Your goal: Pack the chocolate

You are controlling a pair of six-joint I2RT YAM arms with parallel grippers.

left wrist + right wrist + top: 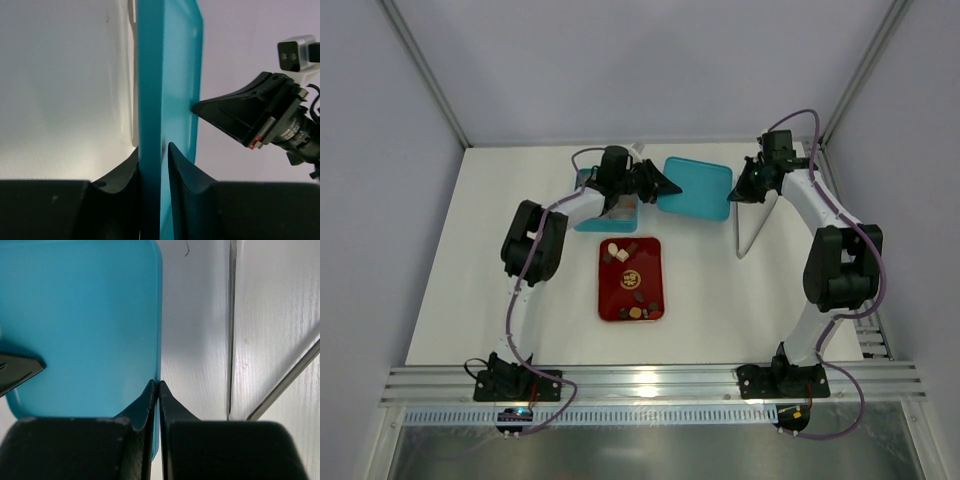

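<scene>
From above, the chocolate (625, 252) lies scattered on the red tray (603, 285) at mid-table, none of it in a grip. Behind the tray the left gripper (665, 185) reaches over the teal box (586, 218) to the near edge of the teal lid (698, 188). The right gripper (738, 192) meets the lid's opposite edge, with tongs (752, 230) lying just beside it. The lid sits beside the box rather than on it, probably so the box is open for filling. In the left wrist view, the fingers (125, 172) pinch the lid (170, 75) edge-on, one on each face, while the right gripper (197, 106) touches the far edge, likely to steady it. In the right wrist view, the fingers (150, 395) are pressed together, tips at the lid (80, 315) rim. I cannot tell whether any rim is caught between them.
</scene>
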